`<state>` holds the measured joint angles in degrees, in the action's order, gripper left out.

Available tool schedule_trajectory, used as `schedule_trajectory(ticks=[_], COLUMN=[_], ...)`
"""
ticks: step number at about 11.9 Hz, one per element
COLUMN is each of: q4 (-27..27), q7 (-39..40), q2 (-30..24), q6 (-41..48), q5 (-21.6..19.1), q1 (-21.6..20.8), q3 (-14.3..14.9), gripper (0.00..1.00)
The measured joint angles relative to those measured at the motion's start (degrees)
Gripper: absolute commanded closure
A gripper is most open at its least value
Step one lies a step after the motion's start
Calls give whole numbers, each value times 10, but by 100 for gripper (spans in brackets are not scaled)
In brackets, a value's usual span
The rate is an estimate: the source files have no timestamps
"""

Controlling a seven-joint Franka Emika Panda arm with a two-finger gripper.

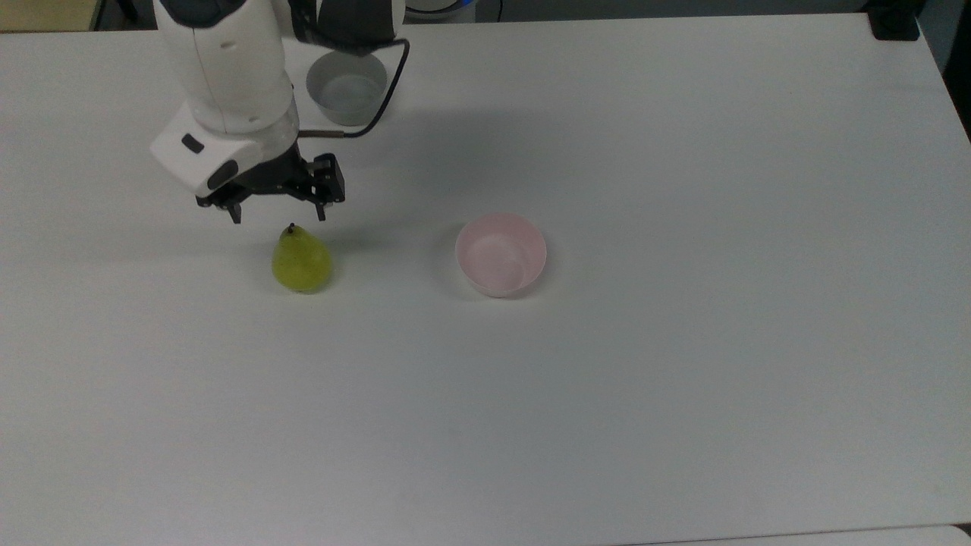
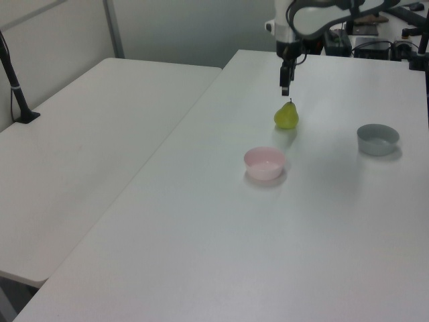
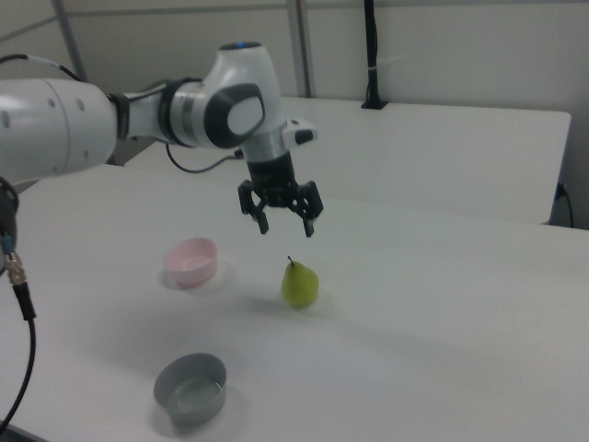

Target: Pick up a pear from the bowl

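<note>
The yellow-green pear (image 1: 301,260) (image 2: 286,116) (image 3: 299,284) stands upright on the white table, stem up, well apart from the pale pink bowl (image 1: 501,253) (image 2: 265,163) (image 3: 192,261). The bowl's inside is bare. My gripper (image 1: 277,213) (image 2: 285,86) (image 3: 287,226) hangs open in the air just above the pear, with its fingers spread and nothing between them.
A grey bowl (image 1: 347,87) (image 2: 378,139) (image 3: 190,388) sits on the table near the arm's base. A second white table (image 2: 80,134) (image 3: 442,147) stands beside this one. A black post (image 2: 13,80) is clamped at its edge.
</note>
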<state>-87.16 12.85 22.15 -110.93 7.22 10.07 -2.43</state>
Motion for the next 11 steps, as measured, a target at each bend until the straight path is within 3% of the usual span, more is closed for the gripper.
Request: schedule_trajectory(ticks=[3, 6, 11], q4=[6, 27, 31], q7=[-6, -13, -118], q2=[-52, -66, -116], q6=[59, 99, 154], q5=[0, 0, -2], q1=[-1, -2, -77], q3=[-2, -3, -11], gripper=[0, 0, 0])
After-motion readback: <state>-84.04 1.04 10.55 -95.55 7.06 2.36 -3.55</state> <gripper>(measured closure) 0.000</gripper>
